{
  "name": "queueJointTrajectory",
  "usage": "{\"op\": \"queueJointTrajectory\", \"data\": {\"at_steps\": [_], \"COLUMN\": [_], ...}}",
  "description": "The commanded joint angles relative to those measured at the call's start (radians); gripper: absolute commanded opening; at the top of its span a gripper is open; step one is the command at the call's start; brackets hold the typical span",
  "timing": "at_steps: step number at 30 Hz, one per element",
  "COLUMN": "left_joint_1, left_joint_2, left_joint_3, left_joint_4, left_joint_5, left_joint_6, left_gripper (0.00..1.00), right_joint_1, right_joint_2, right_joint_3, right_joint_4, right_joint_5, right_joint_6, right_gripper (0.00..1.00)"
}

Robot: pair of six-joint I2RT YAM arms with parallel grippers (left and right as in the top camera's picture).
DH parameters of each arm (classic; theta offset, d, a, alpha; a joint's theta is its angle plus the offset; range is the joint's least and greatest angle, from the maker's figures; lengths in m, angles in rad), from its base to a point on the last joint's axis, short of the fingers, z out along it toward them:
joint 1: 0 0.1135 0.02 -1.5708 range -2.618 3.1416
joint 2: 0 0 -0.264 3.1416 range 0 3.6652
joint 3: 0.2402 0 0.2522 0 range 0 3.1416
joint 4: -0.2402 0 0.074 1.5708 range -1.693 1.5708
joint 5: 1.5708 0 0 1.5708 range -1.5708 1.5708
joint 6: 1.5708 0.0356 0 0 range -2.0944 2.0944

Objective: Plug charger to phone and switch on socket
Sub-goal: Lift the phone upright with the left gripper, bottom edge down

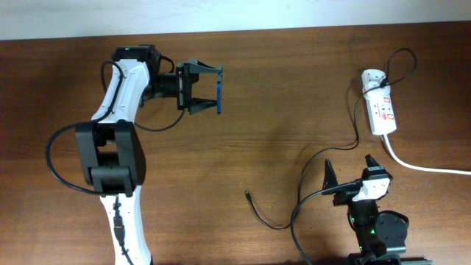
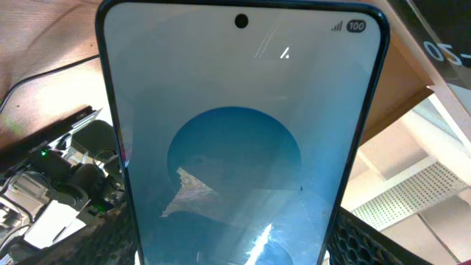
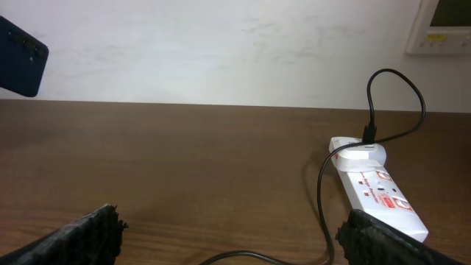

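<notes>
My left gripper [image 1: 210,92] is shut on the phone [image 1: 219,96] and holds it on edge above the table at the upper left. The phone's blue screen [image 2: 239,147] fills the left wrist view, and it shows at the far left of the right wrist view [image 3: 18,59]. The charger's thin black cable [image 1: 342,143] runs from a white adapter on the socket [image 1: 380,110] down to its plug tip [image 1: 249,196], which lies loose on the table. My right gripper [image 1: 352,168] is open and empty near the front edge, over the cable [image 3: 324,199]. The socket also shows in the right wrist view [image 3: 379,191].
The socket's thick white cord [image 1: 419,166] runs off to the right edge. The wooden table [image 1: 280,88] lies between the two arms. A pale wall [image 3: 221,51] stands behind the table.
</notes>
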Motion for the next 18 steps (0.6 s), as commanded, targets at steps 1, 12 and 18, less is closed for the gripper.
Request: {"op": "queueJointTrajectory", "data": {"at_steps": [1, 12, 18], "left_joint_1": [0.004, 0.005, 0.005], "left_joint_2": [-0.005, -0.005, -0.005], "left_joint_3": [0.025, 0.025, 0.025], "left_joint_4": [-0.003, -0.003, -0.003], "left_joint_5": [0.058, 0.058, 0.058], "left_joint_6": [-0.001, 0.007, 0.011], "left_gripper": [0.79, 0.79, 0.78], "right_joint_1": [0.006, 0.006, 0.006], "right_joint_2": [-0.002, -0.002, -0.002], "right_joint_3": [-0.005, -0.005, -0.005], "right_joint_4": [-0.006, -0.006, -0.006], "right_joint_5": [0.001, 0.002, 0.002], "right_joint_6": [-0.007, -0.007, -0.007], "right_gripper": [0.98, 0.98, 0.98]}}
